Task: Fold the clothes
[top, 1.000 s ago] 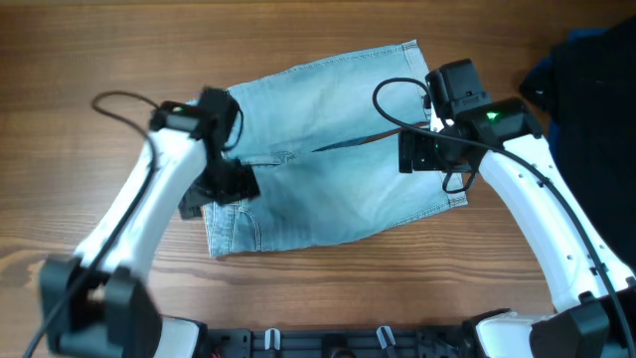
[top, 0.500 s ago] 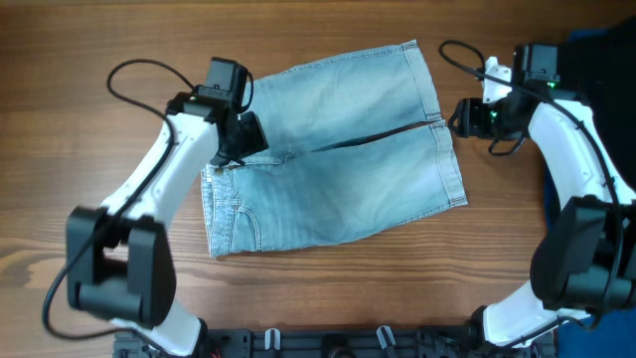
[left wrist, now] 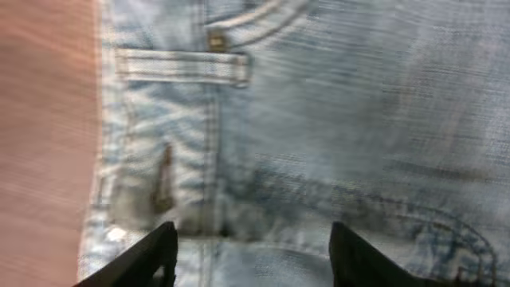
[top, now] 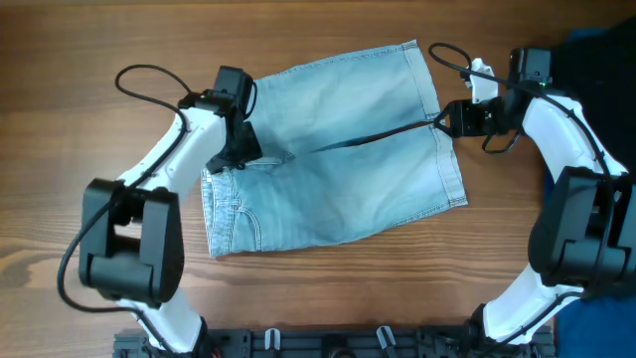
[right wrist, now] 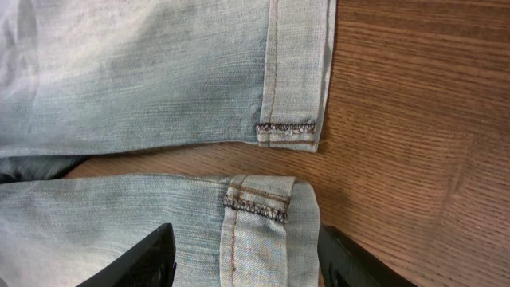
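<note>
The light blue jeans [top: 338, 169] lie flat on the wooden table, doubled so the legs look short, with the waistband at the left and the hems at the right. My left gripper [top: 241, 149] is open just above the waistband; the left wrist view shows its gripper [left wrist: 251, 251] open and empty over the belt loop [left wrist: 183, 65] and pocket seam. My right gripper [top: 449, 117] is open at the hems, by the slit between the legs. In the right wrist view its gripper [right wrist: 249, 259] straddles the lower leg's hem [right wrist: 259, 211] without gripping it.
A heap of dark blue and black garments [top: 596, 60] lies at the far right edge, behind my right arm. More blue cloth [top: 608, 333] shows at the bottom right corner. Bare wood [right wrist: 414, 143] lies to the right of the hems.
Both grippers were already near the jeans' ends and moved farther away from me. My left gripper went down over the waistband. My right gripper swung out to the right, then came back left over the hems.
</note>
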Motion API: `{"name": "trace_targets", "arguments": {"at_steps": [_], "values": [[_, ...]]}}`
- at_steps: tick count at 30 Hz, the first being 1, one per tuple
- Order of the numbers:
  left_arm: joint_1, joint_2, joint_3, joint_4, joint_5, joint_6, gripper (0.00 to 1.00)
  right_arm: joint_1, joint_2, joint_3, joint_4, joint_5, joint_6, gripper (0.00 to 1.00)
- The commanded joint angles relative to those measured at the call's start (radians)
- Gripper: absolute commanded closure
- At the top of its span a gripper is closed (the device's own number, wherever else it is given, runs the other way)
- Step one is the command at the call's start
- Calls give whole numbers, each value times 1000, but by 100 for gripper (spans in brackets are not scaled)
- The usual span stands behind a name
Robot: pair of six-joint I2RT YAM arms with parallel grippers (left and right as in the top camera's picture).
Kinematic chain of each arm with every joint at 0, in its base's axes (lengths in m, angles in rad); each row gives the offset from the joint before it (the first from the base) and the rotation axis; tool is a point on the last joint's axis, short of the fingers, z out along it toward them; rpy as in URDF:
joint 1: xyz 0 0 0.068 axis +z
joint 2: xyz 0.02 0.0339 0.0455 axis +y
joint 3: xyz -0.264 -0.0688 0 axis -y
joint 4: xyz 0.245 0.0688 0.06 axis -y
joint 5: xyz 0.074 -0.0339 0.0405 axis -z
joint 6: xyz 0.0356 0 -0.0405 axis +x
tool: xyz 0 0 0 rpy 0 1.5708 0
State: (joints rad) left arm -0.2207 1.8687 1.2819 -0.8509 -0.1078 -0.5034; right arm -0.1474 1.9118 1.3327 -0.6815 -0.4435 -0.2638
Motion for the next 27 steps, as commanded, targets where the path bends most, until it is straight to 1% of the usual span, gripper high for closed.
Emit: {"name": "trace_targets", "arguments": {"at_steps": [1,2,4,5,6,8,9,14,17,22,23,25,27], "values": [[73,-73,0,-56,-24,-21,40,-3,14,0,5,-28,-20,42],[101,-64,-11,-69,-8,-32,44,-3,14,0,10,-29,-20,41],[142,-45,-45,-48,77,-32,51,-3,14,0,22,-28,-14,41],[156,-39,-83,-4,122,-33,55,-3,14,0,34,-28,-13,44],[160,-39,-107,26,135,-34,58,-3,14,0,53,-24,8,50],[160,-39,-129,58,138,-33,60,-3,14,0,122,-17,118,81],[160,-39,-145,85,138,-34,61,0,14,0,164,-17,165,90],[160,-39,-223,241,130,-33,62,33,14,0,240,7,158,91],[160,-32,-229,293,67,-28,65,55,14,0,267,10,158,91],[160,40,-229,440,38,30,67,57,14,0,270,10,158,91],[160,67,-229,485,35,50,67,57,14,0,269,10,158,91],[160,145,-229,625,35,106,66,57,14,0,261,10,158,91],[160,196,-228,752,35,108,66,57,14,0,251,10,159,91]]}}
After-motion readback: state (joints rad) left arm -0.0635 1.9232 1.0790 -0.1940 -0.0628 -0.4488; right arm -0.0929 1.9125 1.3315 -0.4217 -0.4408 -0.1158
